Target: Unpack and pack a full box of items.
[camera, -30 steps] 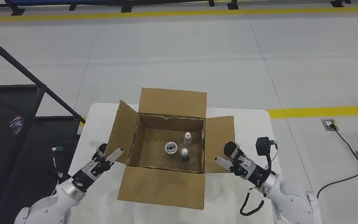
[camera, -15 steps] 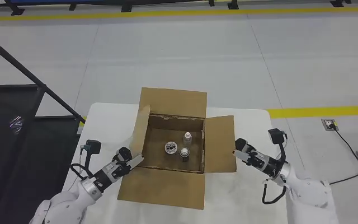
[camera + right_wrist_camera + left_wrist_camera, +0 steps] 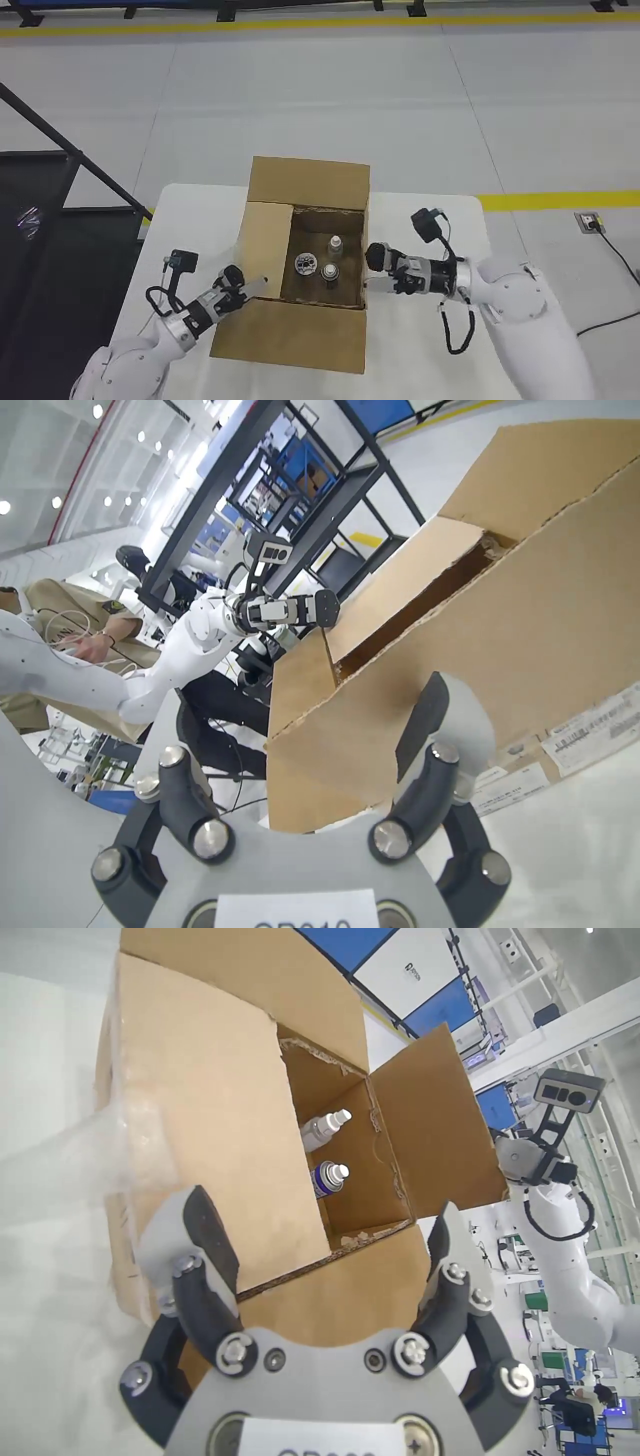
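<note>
Currently on hand, largest first.

1. The worktop (image 3: 185,225): white, bearing all that follows.
2. The box (image 3: 330,222): cardboard, at mid-worktop, its top not yet closed.
3. Long flaps: the back flap (image 3: 310,182) and front flap (image 3: 290,335) both lie spread outward.
4. Side flaps: the left flap (image 3: 268,245) is folded in over the left part of the opening. The right flap (image 3: 430,1123) stands about upright.
5. My left end effector (image 3: 325,1220): at the box's near left corner, just beside the folded left flap. Its fingers are apart with nothing between them. I cannot tell whether it touches the flap.
6. My right end effector (image 3: 372,262): at the outer face of the right flap, fingers spread and gripping nothing. One finger lies against the cardboard.
7. Contents, standing on the box floor toward the right: a spray bottle (image 3: 325,1125), an aerosol can (image 3: 327,1178) just beside it, and a round-topped item (image 3: 305,264) near both.

Step in hand, by my judgement: packing is at the closing stage, with the side flaps going in first.

Next move calls for pressing the right flap over and down until it lies level with the left one, and for the left flap to be held flat meanwhile. The long flaps follow.
</note>
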